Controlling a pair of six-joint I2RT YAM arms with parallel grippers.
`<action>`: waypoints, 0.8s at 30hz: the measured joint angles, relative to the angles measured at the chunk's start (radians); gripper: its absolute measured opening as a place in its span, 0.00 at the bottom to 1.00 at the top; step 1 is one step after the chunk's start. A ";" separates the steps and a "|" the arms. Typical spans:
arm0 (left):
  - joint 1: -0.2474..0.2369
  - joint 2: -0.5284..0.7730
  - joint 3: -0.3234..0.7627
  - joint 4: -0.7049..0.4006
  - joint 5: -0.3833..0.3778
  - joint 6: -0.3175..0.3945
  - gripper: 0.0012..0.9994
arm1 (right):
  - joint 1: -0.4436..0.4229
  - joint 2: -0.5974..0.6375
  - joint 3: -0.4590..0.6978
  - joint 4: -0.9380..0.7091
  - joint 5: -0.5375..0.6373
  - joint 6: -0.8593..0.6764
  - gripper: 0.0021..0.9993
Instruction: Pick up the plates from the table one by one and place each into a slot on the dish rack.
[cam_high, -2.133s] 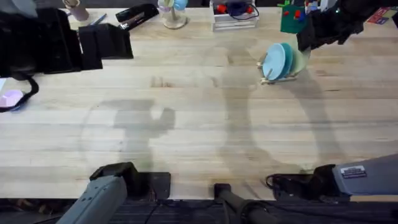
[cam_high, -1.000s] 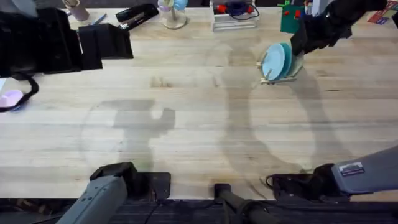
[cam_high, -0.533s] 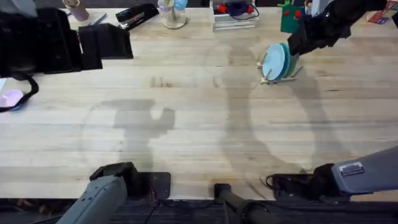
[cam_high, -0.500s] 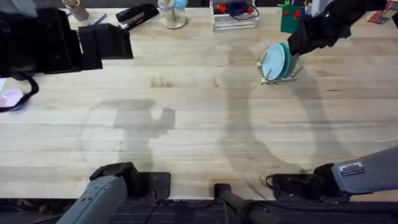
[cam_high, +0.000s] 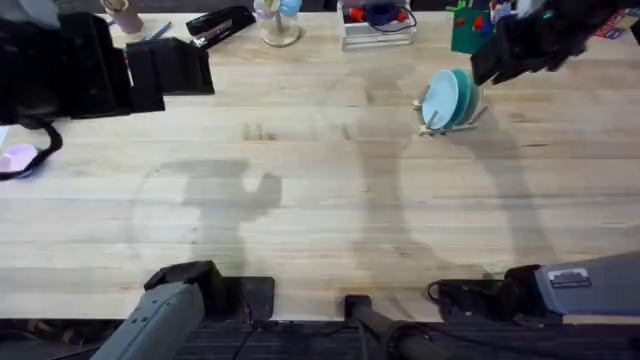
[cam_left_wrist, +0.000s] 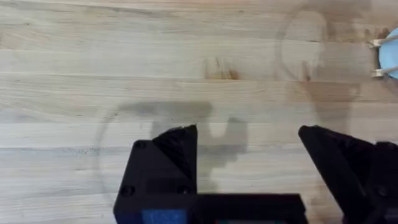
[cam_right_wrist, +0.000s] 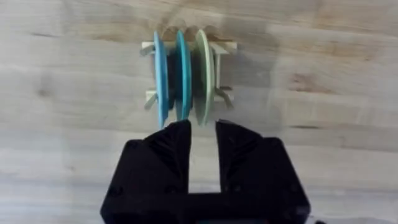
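My right gripper (cam_right_wrist: 203, 138) hangs above the dish rack (cam_right_wrist: 219, 47), fingers narrowly parted and holding nothing. The rack stands at about one o'clock on the table (cam_high: 320, 200), with a light blue plate, a teal plate (cam_right_wrist: 182, 74) and what looks like a cream-yellow plate (cam_right_wrist: 203, 78) upright in its slots. My left gripper (cam_left_wrist: 249, 155) gapes wide over bare wood.

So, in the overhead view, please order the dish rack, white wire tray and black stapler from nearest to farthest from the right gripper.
1. dish rack, right beside the right gripper.
2. white wire tray, far edge, about the middle.
3. black stapler, far edge, further left.
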 joint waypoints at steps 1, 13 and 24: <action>0.000 0.000 0.000 0.000 0.000 0.000 1.00 | 0.000 -0.020 0.003 -0.011 0.000 0.000 0.27; 0.000 0.000 0.000 0.000 0.000 0.000 0.99 | 0.000 -0.296 0.018 -0.218 -0.002 0.003 0.99; 0.000 0.000 0.000 0.000 0.000 0.000 0.99 | 0.000 -0.477 0.018 -0.316 -0.003 0.003 1.00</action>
